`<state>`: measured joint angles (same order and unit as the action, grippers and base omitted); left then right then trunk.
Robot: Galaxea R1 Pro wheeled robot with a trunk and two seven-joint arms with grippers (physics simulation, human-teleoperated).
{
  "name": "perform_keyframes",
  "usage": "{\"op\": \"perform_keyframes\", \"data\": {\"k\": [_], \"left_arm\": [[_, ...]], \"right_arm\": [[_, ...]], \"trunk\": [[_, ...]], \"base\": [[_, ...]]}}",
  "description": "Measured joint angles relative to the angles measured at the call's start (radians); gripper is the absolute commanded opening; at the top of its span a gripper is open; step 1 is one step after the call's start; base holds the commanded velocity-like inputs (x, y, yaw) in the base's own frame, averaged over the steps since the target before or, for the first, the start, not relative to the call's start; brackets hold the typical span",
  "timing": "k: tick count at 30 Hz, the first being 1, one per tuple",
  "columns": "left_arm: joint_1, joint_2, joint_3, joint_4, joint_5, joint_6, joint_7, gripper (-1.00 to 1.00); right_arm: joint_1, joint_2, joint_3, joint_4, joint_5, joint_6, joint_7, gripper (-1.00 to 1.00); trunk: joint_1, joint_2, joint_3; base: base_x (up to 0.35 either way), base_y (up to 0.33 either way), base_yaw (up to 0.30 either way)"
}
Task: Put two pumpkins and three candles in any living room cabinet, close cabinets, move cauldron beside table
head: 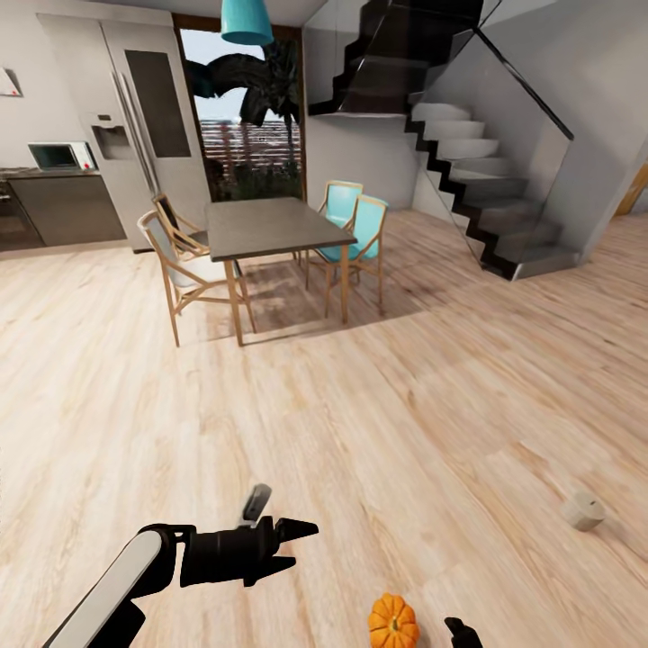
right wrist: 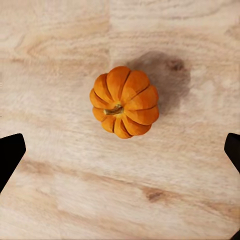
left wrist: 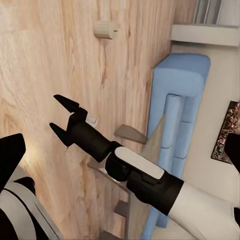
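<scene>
The right hand (right wrist: pixel 120 155) hangs directly over a pumpkin (right wrist: pixel 124 101) that sits upright on the plank floor (right wrist: pixel 55 200), stem pointing up toward the camera. In the right wrist view the two dark fingertips (right wrist: pixel 10 152) stand far apart at opposite edges of the picture, so this hand is spread wide and holds nothing, and the pumpkin lies between them but a little forward of the line joining them. That is the relation the coming move seems to turn on: a near-straight descent, with a small nudge forward, should bring the fingers down either side of the ribbed body. The pumpkin is round, so no long axis constrains the wrist angle.

In the head view the same pumpkin (head: pixel 393 623) rests at the bottom edge, just beside the right hand's visible dark tip. The left hand (head: pixel 292 544) floats above the floor off to the pumpkin's left, clearly farther from it, its fingers parted and empty; the right arm is the nearer one for this pick.

Farther out on the right, a candle (head: pixel 583 511) stands upright on the floor, well apart from both hands. Beyond stand a dining table (head: pixel 270 227) with chairs (head: pixel 184 261) and a staircase (head: pixel 486 171).
</scene>
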<state>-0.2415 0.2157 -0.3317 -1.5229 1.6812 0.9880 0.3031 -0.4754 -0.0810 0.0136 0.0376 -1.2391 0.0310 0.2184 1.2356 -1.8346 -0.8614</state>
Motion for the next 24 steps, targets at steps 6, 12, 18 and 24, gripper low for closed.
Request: {"op": "perform_keyframes", "data": {"k": [6, 12, 18, 24], "left_arm": [[0.000, 0.000, 0.000, 0.000, 0.000, 0.000, 0.000, 1.00], [0.000, 0.000, 0.000, 0.000, 0.000, 0.000, 0.000, 1.00], [0.000, 0.000, 0.000, 0.000, 0.000, 0.000, 0.000, 1.00], [0.000, 0.000, 0.000, 0.001, 0.000, 0.000, 0.001, 1.00]], "right_arm": [[0.000, 0.000, 0.000, 0.000, 0.001, -0.002, -0.004, 1.00], [0.000, 0.000, 0.000, 0.000, 0.001, -0.005, -0.007, 1.00], [0.000, 0.000, 0.000, 0.000, 0.001, -0.006, -0.008, 1.00], [0.000, 0.000, 0.000, 0.000, 0.001, -0.006, -0.006, 1.00]], "trunk": [[0.000, 0.000, -0.010], [0.000, 0.000, -0.018], [0.000, 0.000, -0.027], [0.000, 0.000, -0.033]], "base": [[0.063, 0.008, 0.132], [-0.005, -0.079, 0.178], [-0.008, -0.058, 0.188], [-0.036, -0.039, 0.114]]}}
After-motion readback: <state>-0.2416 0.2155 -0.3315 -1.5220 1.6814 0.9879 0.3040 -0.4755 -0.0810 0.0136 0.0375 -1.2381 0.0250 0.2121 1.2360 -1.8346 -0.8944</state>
